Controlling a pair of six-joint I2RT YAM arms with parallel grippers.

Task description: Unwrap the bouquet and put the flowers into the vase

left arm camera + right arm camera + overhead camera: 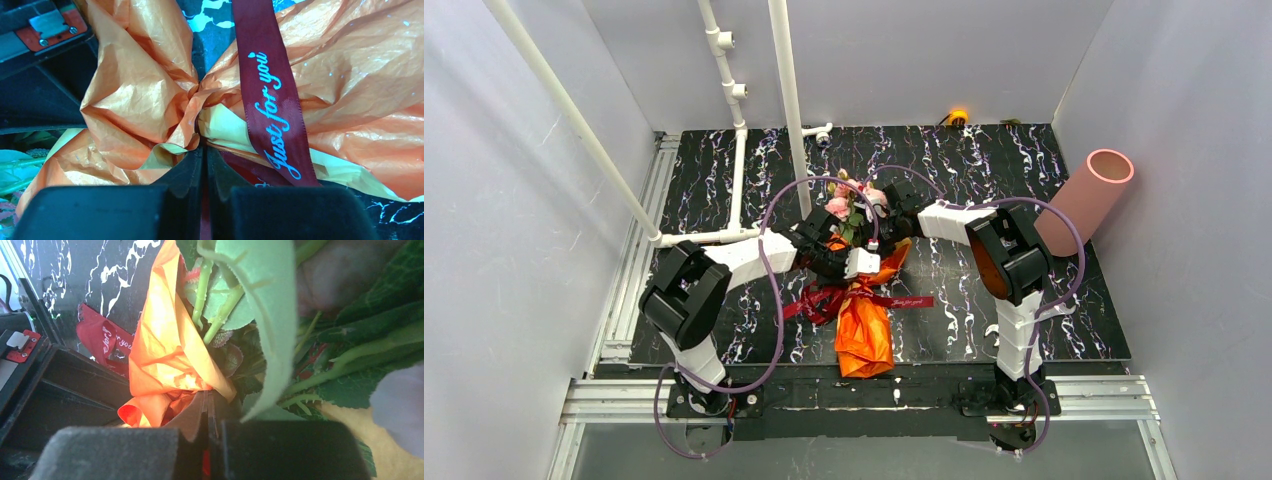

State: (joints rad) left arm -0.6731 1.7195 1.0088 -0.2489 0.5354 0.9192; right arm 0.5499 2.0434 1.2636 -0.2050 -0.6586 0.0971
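Note:
The bouquet (861,300) lies mid-table, with crinkled orange wrapping paper (864,335) toward the near edge. Pink flowers (844,205) sit at its far end. A dark red ribbon (909,301) printed "Just for you" (272,100) drapes across the paper. My left gripper (856,262) (204,152) is shut, its tips pinching a fold of paper just below the gathered neck (196,100). My right gripper (876,214) (207,395) is shut on the paper's edge beside the green stems (220,315). The salmon-pink vase (1084,200) stands near the right wall, mouth up.
White pipes (789,100) rise at the back left, and one runs along the table (736,170). A small orange object (958,117) sits at the back edge. Aluminium rails (639,260) border the left side. The other arm's dark body (45,380) is close beside the bouquet.

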